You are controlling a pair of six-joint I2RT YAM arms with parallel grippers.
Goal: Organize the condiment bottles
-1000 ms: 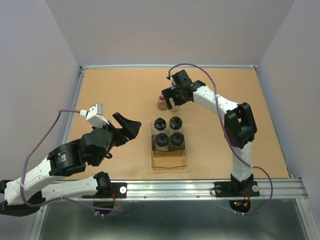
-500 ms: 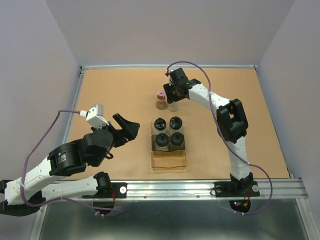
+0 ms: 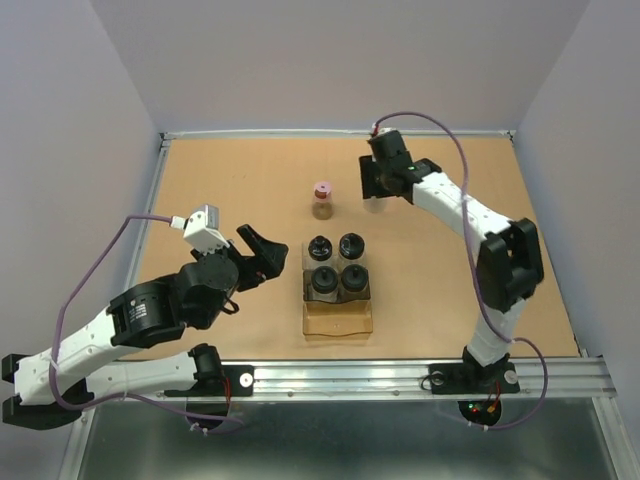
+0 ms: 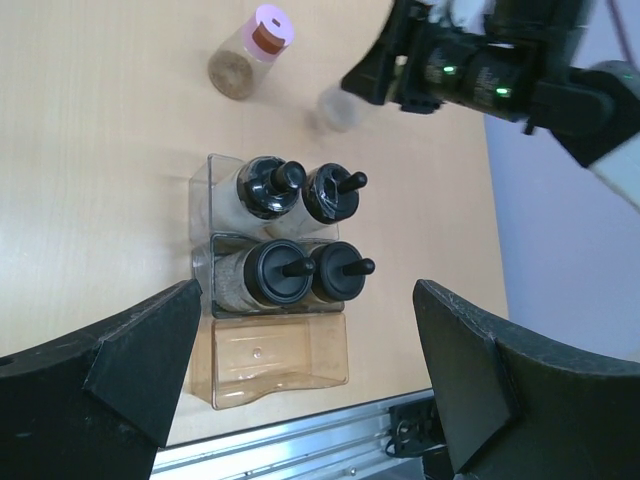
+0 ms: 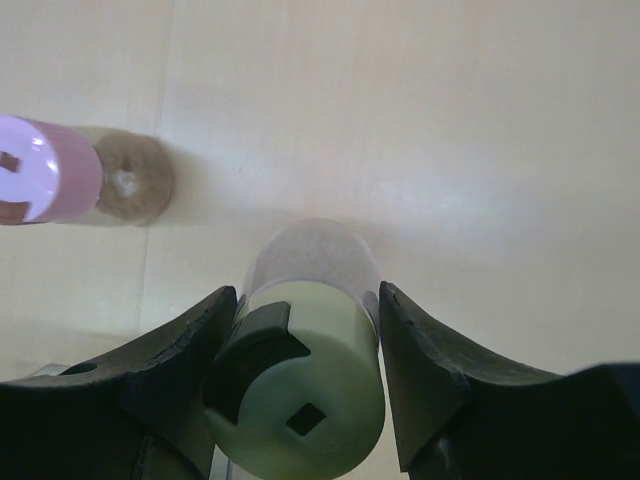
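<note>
Got the yellow-green-capped bottle point(image 5: 300, 385) clenched between the right fingers point(image 5: 430, 390), cap up, on the far side of the desk point(image 3: 230, 180), right of the pink-capped bottle point(image 3: 322, 200). Probably needs bringing nearer and leftward to the tray point(image 3: 338, 318), free slot at its near end. Also seeing left fingers point(image 4: 150, 350) spread wide, empty, beside that tray.

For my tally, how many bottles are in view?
6. Four black-capped bottles in the tray; a pink-capped bottle on the table; a green-capped bottle in the right gripper.
</note>
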